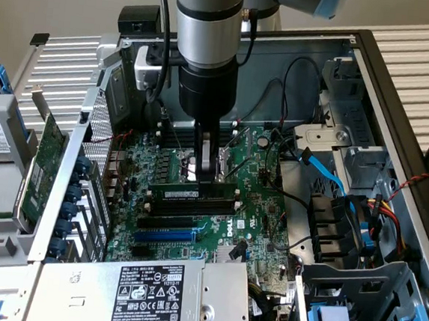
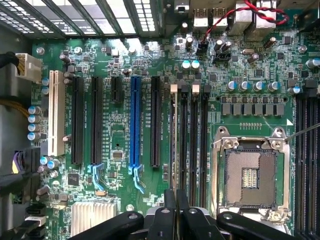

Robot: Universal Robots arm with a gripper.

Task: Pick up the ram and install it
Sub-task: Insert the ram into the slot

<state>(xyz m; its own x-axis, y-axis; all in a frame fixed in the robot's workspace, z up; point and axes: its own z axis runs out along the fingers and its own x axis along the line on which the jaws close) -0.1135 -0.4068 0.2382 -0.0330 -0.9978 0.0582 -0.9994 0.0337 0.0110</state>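
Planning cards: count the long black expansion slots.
3 black slots: two together beside the white slot, one between the blue slot and the ram. More may be hidden.

One ram [image 1: 189, 194]; one blue slot [image 2: 135, 125]; one white slot [image 2: 56, 112]; one CPU socket [image 2: 250, 177]; one green expansion card [image 1: 46, 157].

Bright even light, glare at vent slots [image 2: 100, 20]

Gripper [image 2: 176, 206] closed on ram [image 2: 173, 135], standing edge-on between black expansion slot [image 2: 155, 120] and empty memory slots [image 2: 193, 140]; CPU socket [image 2: 250, 177] nearby.
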